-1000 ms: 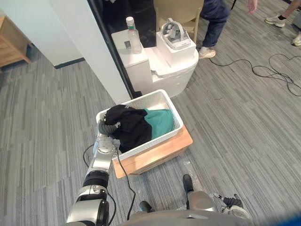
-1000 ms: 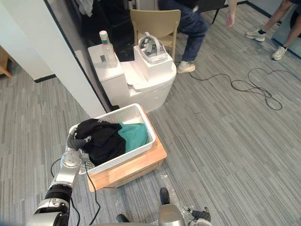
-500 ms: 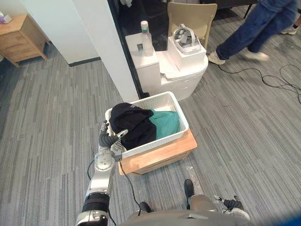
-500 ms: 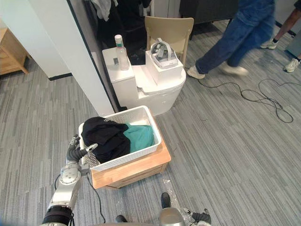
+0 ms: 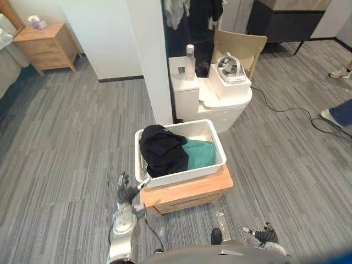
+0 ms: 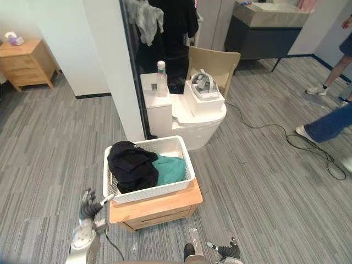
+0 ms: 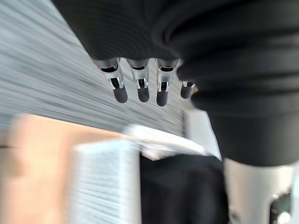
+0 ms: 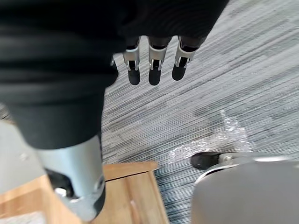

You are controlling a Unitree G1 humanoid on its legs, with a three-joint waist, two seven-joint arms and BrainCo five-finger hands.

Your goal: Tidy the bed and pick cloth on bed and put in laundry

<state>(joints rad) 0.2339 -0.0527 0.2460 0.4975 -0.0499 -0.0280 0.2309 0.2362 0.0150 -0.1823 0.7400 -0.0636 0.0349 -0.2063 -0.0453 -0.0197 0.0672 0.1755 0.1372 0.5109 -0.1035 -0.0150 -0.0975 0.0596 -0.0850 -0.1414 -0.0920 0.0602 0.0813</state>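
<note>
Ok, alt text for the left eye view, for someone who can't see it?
A white laundry basket on a low wooden stand holds a black cloth and a green cloth. The robot's left hand, open and empty, hovers beside the basket's near left corner.

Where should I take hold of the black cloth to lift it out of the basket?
Probably pinch the black cloth at its raised folds in the white basket's left half, coming straight down from above with the left hand. It heaps highest there, and the walls block a sideways approach.
</note>
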